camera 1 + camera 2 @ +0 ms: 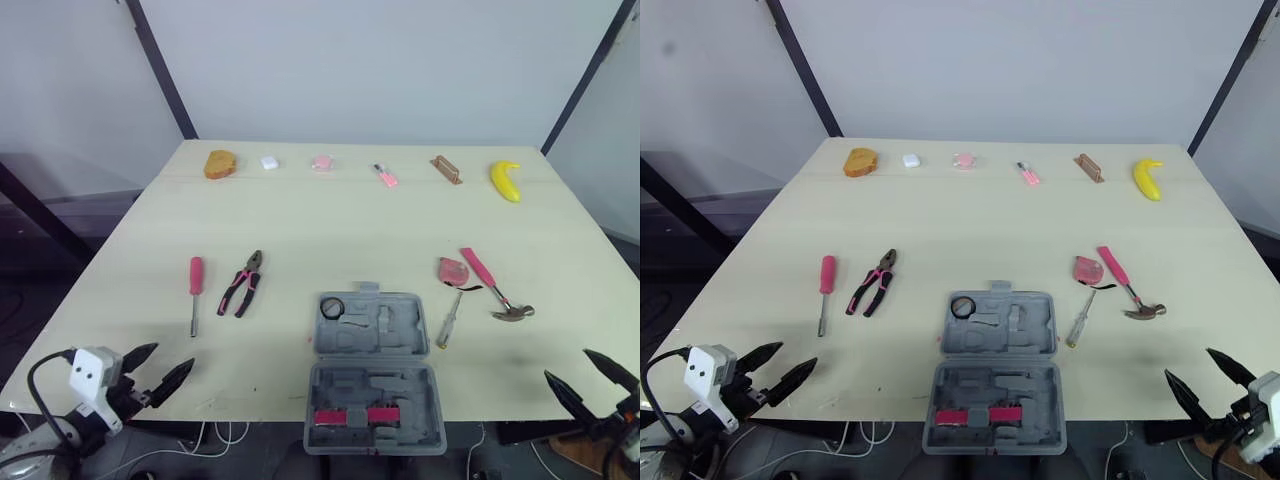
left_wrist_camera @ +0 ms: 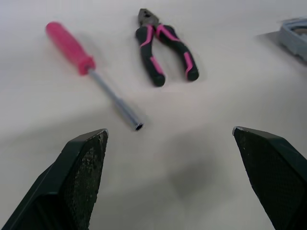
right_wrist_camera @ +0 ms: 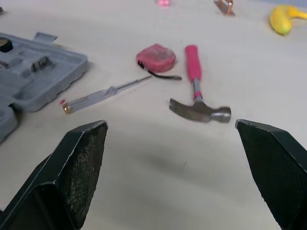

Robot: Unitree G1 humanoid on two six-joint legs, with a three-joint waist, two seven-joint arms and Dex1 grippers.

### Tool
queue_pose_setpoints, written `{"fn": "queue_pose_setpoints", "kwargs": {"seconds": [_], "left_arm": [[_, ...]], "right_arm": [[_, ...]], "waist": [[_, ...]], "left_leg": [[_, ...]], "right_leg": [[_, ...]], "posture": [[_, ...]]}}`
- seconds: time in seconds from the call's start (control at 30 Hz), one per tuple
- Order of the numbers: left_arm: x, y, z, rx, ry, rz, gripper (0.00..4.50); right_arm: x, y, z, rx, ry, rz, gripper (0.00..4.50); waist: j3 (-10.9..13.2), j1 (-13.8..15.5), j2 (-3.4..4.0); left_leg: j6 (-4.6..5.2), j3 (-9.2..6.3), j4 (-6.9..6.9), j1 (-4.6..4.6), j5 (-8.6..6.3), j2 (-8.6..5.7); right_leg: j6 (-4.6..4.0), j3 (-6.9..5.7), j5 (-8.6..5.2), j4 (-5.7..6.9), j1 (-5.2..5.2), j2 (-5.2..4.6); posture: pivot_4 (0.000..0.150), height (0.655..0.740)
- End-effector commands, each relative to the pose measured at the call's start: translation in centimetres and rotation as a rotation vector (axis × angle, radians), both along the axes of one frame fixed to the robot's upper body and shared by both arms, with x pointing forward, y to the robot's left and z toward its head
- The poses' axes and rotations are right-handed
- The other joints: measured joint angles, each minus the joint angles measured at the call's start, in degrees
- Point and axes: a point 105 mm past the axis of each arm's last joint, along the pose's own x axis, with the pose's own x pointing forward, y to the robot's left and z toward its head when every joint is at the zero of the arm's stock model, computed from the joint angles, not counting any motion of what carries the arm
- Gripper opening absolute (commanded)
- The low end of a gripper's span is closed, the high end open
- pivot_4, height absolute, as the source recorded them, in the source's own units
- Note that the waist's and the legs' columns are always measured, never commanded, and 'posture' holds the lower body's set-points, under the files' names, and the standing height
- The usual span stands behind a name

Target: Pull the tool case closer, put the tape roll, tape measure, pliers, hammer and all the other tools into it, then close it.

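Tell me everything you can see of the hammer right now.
The hammer is a small claw hammer: pink grip, bare metal neck, steel-looking head. It lies flat on the table, right of the open tool case, head toward the robot, grip pointing away. The pink tape measure lies beside the grip, its black strap reaching toward the neck; contact unclear.

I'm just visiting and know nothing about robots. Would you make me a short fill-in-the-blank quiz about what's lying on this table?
1. The grey tool case has its lid ___.
2. The pliers lie beside a screwdriver whose handle is ___.
3. The hammer lies on the robot's ___ side of the case.
4. The yellow thing at the far right is a ___.

Missing words: open; pink; right; banana.
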Motion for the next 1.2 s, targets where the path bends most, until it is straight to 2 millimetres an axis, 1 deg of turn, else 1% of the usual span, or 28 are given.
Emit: {"fn": "queue_pose_setpoints", "kwargs": {"seconds": [0.03, 0.1, 0.13, 0.17, 0.2, 0.23, 0.3, 0.33, 0.4, 0.47, 0.53, 0.63, 0.7, 0.77, 0.9, 0.97, 1.03, 1.13, 1.2], "left_arm": [[0.6, -0.8, 2.1, 0.029, -0.056, -0.073, 4.44], [1.0, -1.6, 2.8, 0.031, -0.068, -0.117, 4.44], [1.1, -2.2, 2.9, 0.030, -0.073, -0.131, 4.44], [1.4, -2.9, 3.3, 0.030, -0.085, -0.165, 4.44], [1.8, -3.9, 4.0, 0.034, -0.098, -0.218, 4.44], [2.0, -4.9, 4.4, 0.037, -0.107, -0.256, 4.44], [2.6, -6.3, 5.3, 0.041, -0.128, -0.320, 4.44], [2.9, -6.9, 5.7, 0.043, -0.139, -0.343, 4.44], [3.1, -8.1, 6.1, 0.044, -0.151, -0.371, 4.44], [3.5, -9.2, 6.9, 0.051, -0.172, -0.421, 4.44], [3.8, -9.9, 7.4, 0.069, -0.184, -0.460, 4.44], [4.0, -10.5, 7.8, 0.071, -0.191, -0.491, 4.44], [4.5, -11.9, 8.7, 0.066, -0.220, -0.555, 4.44], [4.7, -12.9, 9.3, 0.066, -0.238, -0.601, 4.44], [4.8, -14.4, 10.2, 0.055, -0.248, -0.659, 4.44], [4.7, -15.1, 10.6, 0.049, -0.249, -0.689, 4.44], [4.6, -15.5, 11.0, 0.050, -0.247, -0.716, 4.44], [4.6, -15.9, 11.3, 0.055, -0.250, -0.737, 4.44], [4.5, -16.2, 11.5, 0.054, -0.249, -0.752, 4.44]], "right_arm": [[1.1, 1.3, 1.1, 0.002, -0.014, 0.067, 4.50], [1.8, 2.5, 1.4, 0.024, 0.006, 0.125, 4.50], [1.9, 2.4, 1.4, 0.027, 0.015, 0.137, 4.50], [2.6, 2.7, 1.5, 0.024, 0.012, 0.144, 4.50], [3.8, 3.3, 1.8, 0.017, 0.004, 0.157, 4.50], [4.5, 3.5, 2.1, 0.011, -0.002, 0.163, 4.50], [6.2, 4.5, 2.6, 0.012, -0.011, 0.187, 4.50], [6.9, 4.7, 2.8, 0.014, -0.016, 0.189, 4.50], [7.6, 4.7, 2.9, 0.009, -0.019, 0.193, 4.50], [9.0, 5.6, 2.8, 0.038, 0.003, 0.189, 4.50], [10.0, 6.3, 3.0, 0.049, 0.014, 0.193, 4.50], [10.8, 7.0, 3.0, 0.049, 0.031, 0.204, 4.50], [12.6, 8.0, 2.5, 0.009, 0.078, 0.188, 4.50], [13.8, 8.7, 2.4, -0.010, 0.103, 0.172, 4.50], [15.4, 9.2, 2.1, -0.045, 0.163, 0.156, 4.50], [16.0, 9.3, 1.3, -0.084, 0.229, 0.146, 4.50], [16.5, 9.5, 0.8, -0.095, 0.281, 0.124, 4.50], [17.1, 9.8, 0.7, -0.094, 0.307, 0.105, 4.50], [17.4, 9.5, 0.5, -0.088, 0.335, 0.066, 4.50]], "waist": [[0.0, 0.0, 0.00], [0.0, 0.0, 0.00], [0.0, 0.0, 0.01], [0.0, 0.0, 0.01], [0.0, 0.1, 0.01], [0.0, 0.1, 0.01], [0.0, 0.0, -0.01], [0.0, 0.0, -0.01], [0.0, 0.1, 0.01], [0.0, 0.1, 0.02], [0.0, 0.0, 0.02], [0.0, 0.0, 0.04], [0.0, 0.0, 0.04], [0.1, -0.1, 0.03], [0.1, -0.1, 0.04], [0.1, 0.0, 0.04], [0.1, -0.1, 0.04], [0.1, -0.1, 0.05], [0.1, -0.1, 0.05]], "left_leg": [[0.00, 0.00, -0.02, 0.01, 0.00, 0.00], [0.00, 0.00, -0.02, 0.02, 0.00, 0.01], [0.00, -0.01, -0.02, 0.04, 0.00, 0.01], [0.00, -0.01, -0.02, 0.04, 0.00, 0.01], [0.00, -0.01, -0.02, 0.05, 0.00, 0.01], [0.00, 0.01, -0.02, 0.06, 0.00, -0.01], [0.00, 0.02, -0.01, 0.06, 0.00, -0.03], [0.00, 0.01, -0.01, 0.06, 0.00, -0.06], [0.00, 0.00, -0.02, 0.04, 0.00, -0.11], [0.00, -0.01, -0.11, 0.03, 0.00, -0.12], [0.00, -0.01, -0.17, 0.00, 0.00, -0.14], [0.00, -0.02, -0.17, -0.04, 0.01, -0.15], [0.00, -0.03, -0.18, -0.04, 0.01, -0.15], [0.00, -0.02, -0.17, -0.04, 0.01, -0.15], [-0.01, -0.01, -0.11, -0.05, 0.03, -0.18], [-0.01, -0.02, -0.12, -0.17, 0.03, -0.18], [-0.01, -0.04, -0.12, -0.26, 0.03, -0.18], [-0.01, -0.05, -0.15, -0.30, 0.03, -0.17], [-0.01, -0.04, -0.16, -0.31, 0.03, -0.17]], "right_leg": [[0.00, 0.01, 0.00, 0.00, 0.00, -0.01], [0.00, 0.01, 0.00, 0.01, 0.00, -0.01], [-0.01, 0.02, 0.00, 0.02, 0.00, 0.00], [0.00, 0.03, 0.01, 0.02, 0.00, -0.01], [0.00, 0.06, 0.01, 0.02, 0.00, -0.02], [0.01, 0.07, 0.01, 0.01, 0.01, -0.06], [0.03, 0.09, 0.03, 0.02, 0.01, -0.05], [0.19, 0.08, 0.12, 0.03, 0.01, -0.03], [0.19, 0.05, 0.12, 0.03, 0.00, 0.05], [0.19, 0.04, 0.13, 0.02, 0.00, 0.07], [0.18, 0.03, 0.13, -0.01, -0.03, 0.07], [0.18, 0.05, 0.13, 0.02, -0.08, 0.09], [0.18, 0.05, 0.13, -0.01, -0.08, 0.09], [0.19, 0.06, 0.14, 0.00, -0.08, 0.09], [0.19, 0.08, 0.14, 0.05, -0.09, 0.12], [0.19, 0.05, 0.14, 0.03, -0.18, 0.13], [0.19, 0.05, 0.15, 0.03, -0.26, 0.12], [0.19, 0.13, 0.15, 0.05, -0.35, 0.12], [0.19, 0.14, 0.15, 0.05, -0.37, 0.13]], "posture": [[0.150, 0.7400], [0.150, 0.7400], [0.150, 0.7400], [0.150, 0.7400], [0.150, 0.7400], [0.150, 0.7400], [0.150, 0.7400], [0.150, 0.7400], [0.150, 0.7400], [0.150, 0.7400], [0.150, 0.7400], [0.150, 0.7400], [0.150, 0.7400], [0.150, 0.7400], [0.150, 0.7400], [0.150, 0.7400], [0.150, 0.7400], [0.150, 0.7400], [0.150, 0.7400]]}}
